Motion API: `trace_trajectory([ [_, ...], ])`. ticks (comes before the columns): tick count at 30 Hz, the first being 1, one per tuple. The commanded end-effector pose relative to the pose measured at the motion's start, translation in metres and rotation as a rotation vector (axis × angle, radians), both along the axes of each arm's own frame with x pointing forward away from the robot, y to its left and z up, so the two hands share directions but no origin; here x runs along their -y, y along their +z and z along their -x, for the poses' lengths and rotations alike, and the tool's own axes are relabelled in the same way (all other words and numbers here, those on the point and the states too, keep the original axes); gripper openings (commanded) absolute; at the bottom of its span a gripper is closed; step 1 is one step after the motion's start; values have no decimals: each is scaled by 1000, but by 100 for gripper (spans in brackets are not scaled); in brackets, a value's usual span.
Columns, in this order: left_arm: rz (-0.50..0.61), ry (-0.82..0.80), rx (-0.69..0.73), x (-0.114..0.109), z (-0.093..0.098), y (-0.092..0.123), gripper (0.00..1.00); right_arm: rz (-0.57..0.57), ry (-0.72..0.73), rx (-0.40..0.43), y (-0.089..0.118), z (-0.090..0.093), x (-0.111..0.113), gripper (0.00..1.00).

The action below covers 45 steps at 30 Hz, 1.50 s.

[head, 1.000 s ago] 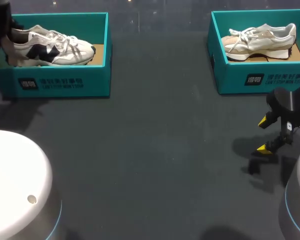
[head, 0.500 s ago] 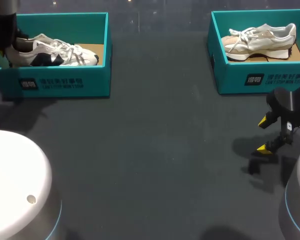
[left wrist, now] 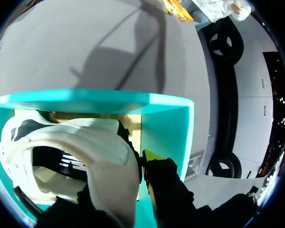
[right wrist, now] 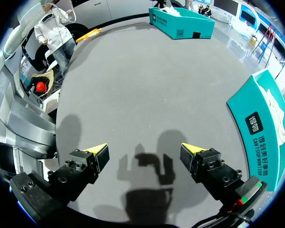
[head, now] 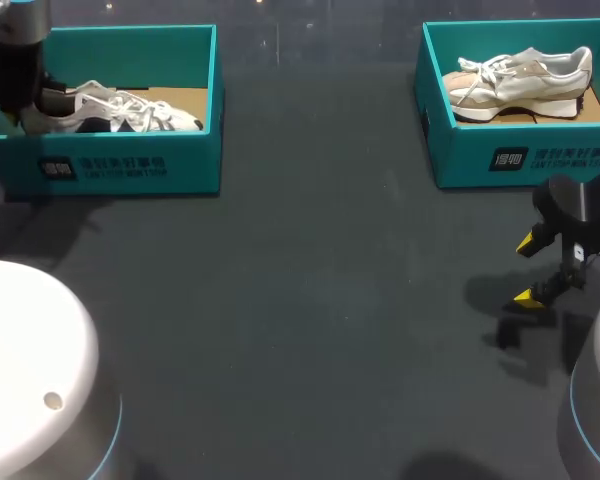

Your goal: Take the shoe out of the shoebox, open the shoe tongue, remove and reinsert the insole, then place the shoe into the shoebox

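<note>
A white-and-navy sneaker point(head: 130, 112) is seen lying inside the left teal shoebox point(head: 120, 165), its heel clamped by the left gripper point(left wrist: 126, 183). The right gripper point(right wrist: 145, 154) is held wide open above the table point(head: 300, 300). Only release is judged left; the insole steps cannot be confirmed.

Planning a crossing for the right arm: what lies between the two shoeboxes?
Nothing; the head view shows bare table between the left shoebox and the right shoebox.

White sneaker point(head: 130, 112) w/ dark patches, sole-down inside teal shoebox point(head: 130, 166), far left, toe twd right
</note>
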<state>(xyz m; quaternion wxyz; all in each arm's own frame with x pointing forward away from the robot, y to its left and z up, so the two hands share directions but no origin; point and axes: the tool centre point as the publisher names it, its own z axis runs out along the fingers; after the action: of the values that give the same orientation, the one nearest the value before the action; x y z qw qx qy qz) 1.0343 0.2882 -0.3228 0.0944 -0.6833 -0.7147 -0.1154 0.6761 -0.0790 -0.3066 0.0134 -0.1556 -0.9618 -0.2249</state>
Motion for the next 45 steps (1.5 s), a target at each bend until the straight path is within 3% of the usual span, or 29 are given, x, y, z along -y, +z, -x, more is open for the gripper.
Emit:
trace_trajectory([
  [1, 0, 2, 6, 2, -2, -8, 0, 3, -1, 1, 0, 1, 0, 100],
  [29, 28, 4, -15, 7, -10, -50, 0, 3, -1, 1, 0, 1, 0, 100],
  [31, 40, -4, -15, 6, -10, -50, 5, 3, -1, 1, 0, 1, 0, 100],
  [35, 58, -13, -8, 4, -9, -47, 37, 3, -1, 1, 0, 1, 0, 100],
  [42, 82, -20, 7, 3, -8, -37, 58, 3, -1, 1, 0, 1, 0, 100],
  [45, 96, -23, 12, 3, -7, -30, 62, 3, -1, 1, 0, 1, 0, 100],
])
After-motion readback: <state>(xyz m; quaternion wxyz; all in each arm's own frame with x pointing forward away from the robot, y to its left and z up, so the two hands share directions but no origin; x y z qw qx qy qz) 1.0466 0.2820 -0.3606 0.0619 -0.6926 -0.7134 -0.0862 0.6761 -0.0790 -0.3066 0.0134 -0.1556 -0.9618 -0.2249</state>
